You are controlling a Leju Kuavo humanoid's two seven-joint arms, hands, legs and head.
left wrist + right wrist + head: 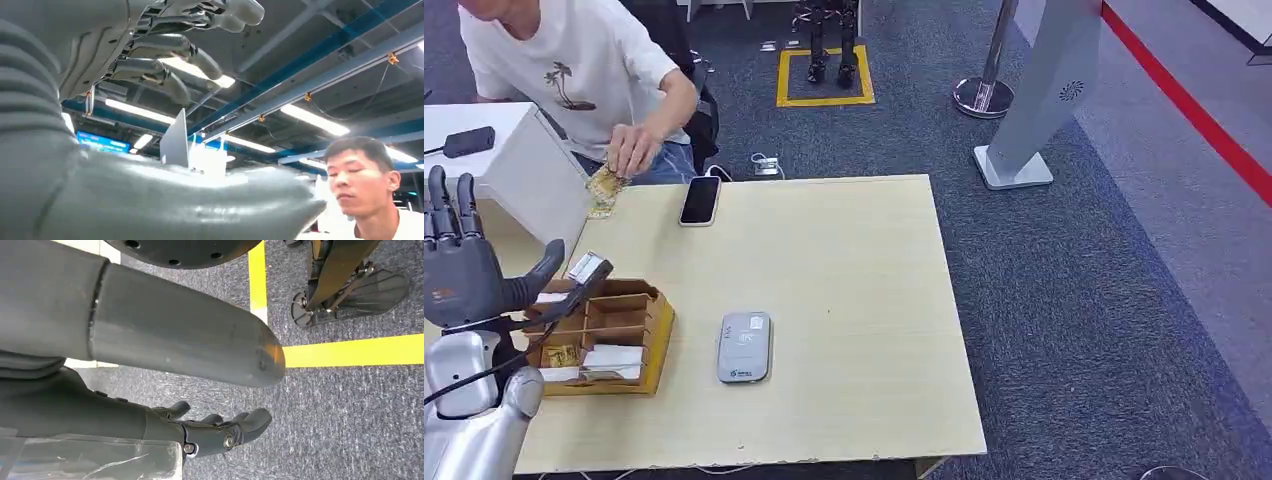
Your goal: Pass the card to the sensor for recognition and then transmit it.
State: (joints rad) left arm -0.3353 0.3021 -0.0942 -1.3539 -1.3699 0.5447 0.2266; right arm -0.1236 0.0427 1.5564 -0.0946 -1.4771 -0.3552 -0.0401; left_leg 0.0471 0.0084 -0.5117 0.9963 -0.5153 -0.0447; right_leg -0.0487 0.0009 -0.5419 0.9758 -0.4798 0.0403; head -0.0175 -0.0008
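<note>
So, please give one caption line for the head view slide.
Left hand raised open beside the card box; card reader waits on the table.

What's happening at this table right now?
The robot's left hand is raised, fingers apart and holding nothing, beside the wooden compartment box of cards. The grey card sensor lies untouched on the pale wooden table. A person in a white shirt holds a yellowish packet near a black phone.
</note>
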